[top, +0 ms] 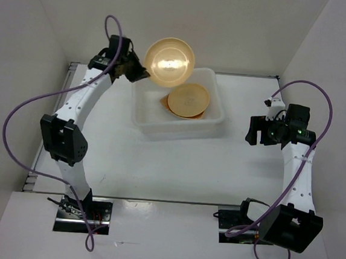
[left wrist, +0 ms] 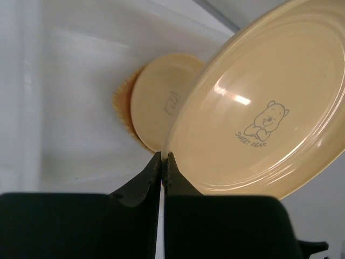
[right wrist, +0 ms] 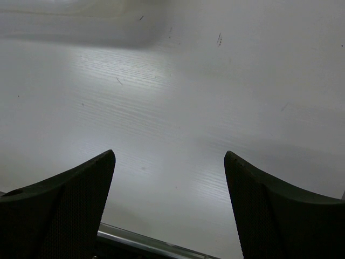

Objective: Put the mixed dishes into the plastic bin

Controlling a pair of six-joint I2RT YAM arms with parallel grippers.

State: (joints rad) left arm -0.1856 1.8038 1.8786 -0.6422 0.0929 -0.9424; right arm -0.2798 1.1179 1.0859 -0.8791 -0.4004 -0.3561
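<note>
My left gripper [top: 143, 73] is shut on the rim of a round pale orange plate [top: 170, 61], held tilted in the air over the far left corner of the plastic bin [top: 179, 129]. In the left wrist view the fingertips [left wrist: 165, 157] pinch that plate [left wrist: 264, 108], which bears a small bear drawing. Inside the bin lies a second round pale orange plate [top: 188, 99] on top of a woven-textured orange plate [top: 163, 103], whose edge peeks out on the left [left wrist: 123, 108]. My right gripper [top: 256, 131] hangs open right of the bin, with only table between its fingers [right wrist: 168, 156].
The white table [right wrist: 178, 97] is walled in by white panels at the back and both sides. The bin stands at the table's far middle. A purple cable loops off each arm. A metal strip runs along the table's left edge [top: 71, 72].
</note>
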